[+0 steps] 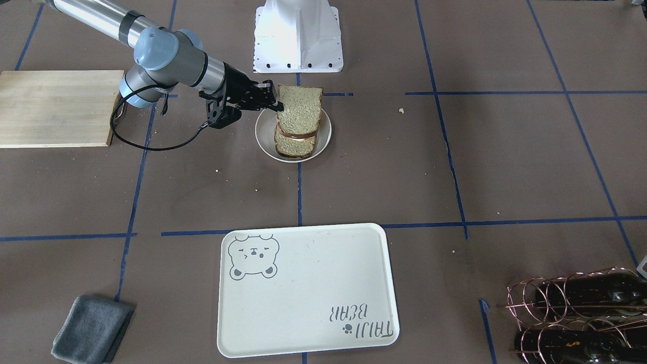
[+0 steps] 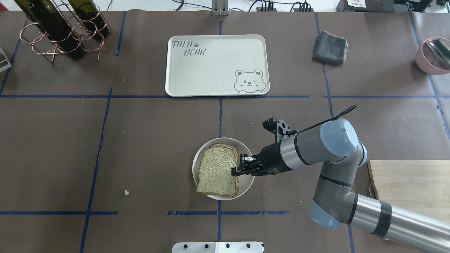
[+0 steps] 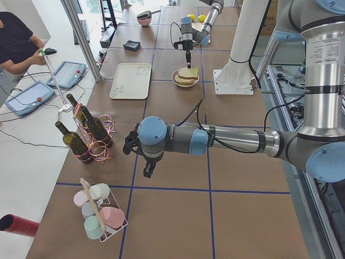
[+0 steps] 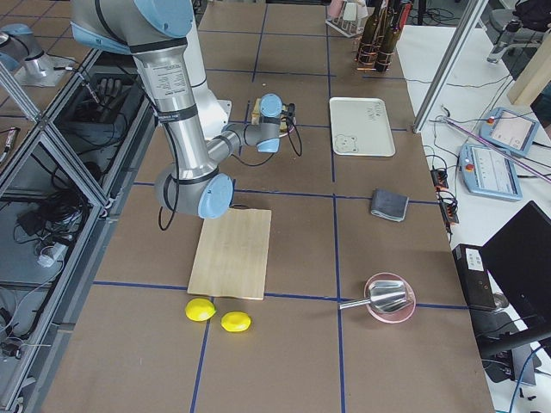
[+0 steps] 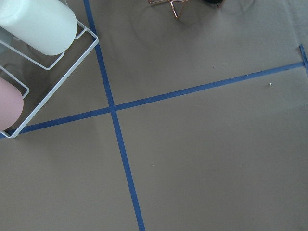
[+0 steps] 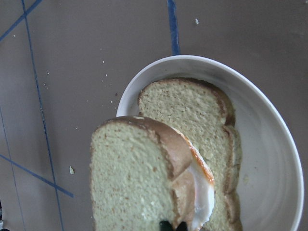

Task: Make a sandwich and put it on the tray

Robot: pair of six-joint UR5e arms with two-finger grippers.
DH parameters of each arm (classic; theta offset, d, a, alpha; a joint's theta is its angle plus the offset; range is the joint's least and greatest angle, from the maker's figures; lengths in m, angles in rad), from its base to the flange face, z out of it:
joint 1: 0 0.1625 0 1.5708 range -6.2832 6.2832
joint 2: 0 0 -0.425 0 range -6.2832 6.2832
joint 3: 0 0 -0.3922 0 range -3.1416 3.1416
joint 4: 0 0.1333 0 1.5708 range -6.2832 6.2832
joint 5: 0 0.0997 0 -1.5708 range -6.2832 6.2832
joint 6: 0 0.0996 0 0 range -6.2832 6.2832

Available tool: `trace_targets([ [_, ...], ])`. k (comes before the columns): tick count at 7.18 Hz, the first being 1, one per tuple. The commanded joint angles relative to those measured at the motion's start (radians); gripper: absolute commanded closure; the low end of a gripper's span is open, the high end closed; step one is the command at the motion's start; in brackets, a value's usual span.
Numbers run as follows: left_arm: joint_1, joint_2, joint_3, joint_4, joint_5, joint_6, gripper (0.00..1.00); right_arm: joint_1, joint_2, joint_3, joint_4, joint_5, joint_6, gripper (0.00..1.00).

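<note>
My right gripper [image 1: 275,105] [image 2: 235,171] is shut on the edge of a tan bread slice [image 1: 299,108] [image 2: 218,172] and holds it tilted just above the round off-white plate [image 1: 263,139] [image 2: 246,182]. In the right wrist view the held slice [image 6: 130,187] has the white fried egg [image 6: 202,192] against its underside. Another bread slice [image 6: 192,110] [image 1: 294,146] lies on the plate. The cream bear tray [image 1: 303,303] [image 2: 211,73] has nothing on it. My left gripper [image 3: 146,171] hangs over bare table far off; it is open.
A wooden cutting board [image 1: 55,108] [image 2: 411,186] lies beside the right arm. A grey cloth [image 2: 330,47], a copper wine rack with bottles [image 2: 59,31] and a pink bowl [image 2: 434,54] stand at the far side. A wire rack of cups [image 5: 33,29] is near the left gripper.
</note>
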Motion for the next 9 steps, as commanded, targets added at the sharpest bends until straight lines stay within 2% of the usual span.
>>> trace_targets([
  [1, 0.0, 0.0, 0.0, 0.0, 0.001, 0.001, 0.0, 0.007, 0.005, -0.011, -0.013, -0.023, -0.005, 1.0],
  [6, 0.0, 0.0, -0.003, 0.0, -0.001, 0.0, 0.0, 0.004, 0.002, -0.032, -0.016, -0.023, -0.016, 1.0],
  [7, 0.0, 0.0, -0.003, 0.0, -0.001, 0.0, 0.0, 0.004, 0.001, -0.032, -0.016, -0.02, -0.016, 0.95],
  [8, 0.0, -0.002, -0.001, 0.0, -0.007, -0.003, 0.0, 0.004, 0.004, -0.032, -0.014, -0.023, -0.016, 0.23],
  [9, 0.005, -0.003, -0.001, -0.002, -0.011, -0.041, 0.0, 0.004, 0.002, -0.032, -0.016, -0.023, -0.015, 0.07],
])
